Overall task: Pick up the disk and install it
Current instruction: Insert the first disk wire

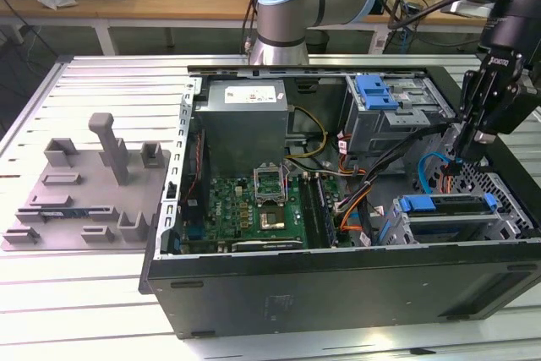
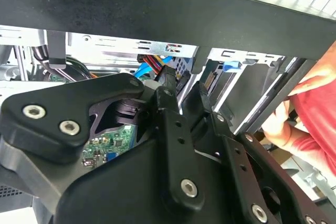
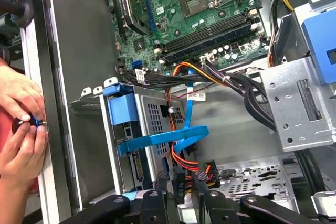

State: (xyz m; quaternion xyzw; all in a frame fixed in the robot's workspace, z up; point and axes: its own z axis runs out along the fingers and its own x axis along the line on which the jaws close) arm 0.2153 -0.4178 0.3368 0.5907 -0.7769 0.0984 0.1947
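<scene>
The disk is hidden from me. My gripper [image 1: 461,156] hangs inside the open computer case [image 1: 338,285] at the exterior view's right, just above the grey drive cage [image 1: 448,221] with a blue handle. In the first wrist view the gripper [image 3: 179,182] stands narrowly shut, with a black cable plug [image 3: 180,184] on red and orange wires between its fingers [image 3: 160,182]. A blue flat cable [image 3: 157,140] loops across the cage [image 3: 152,124] beside it. In the second wrist view the gripper [image 2: 184,85] points into the case.
A second cage [image 1: 389,116] with a blue latch sits farther back, beside the grey power box [image 1: 245,120]. The motherboard [image 1: 254,209] covers part of the case floor. A person's hands [image 3: 21,129] are outside the case wall. A grey fixture [image 1: 84,192] lies outside the case at the exterior view's left.
</scene>
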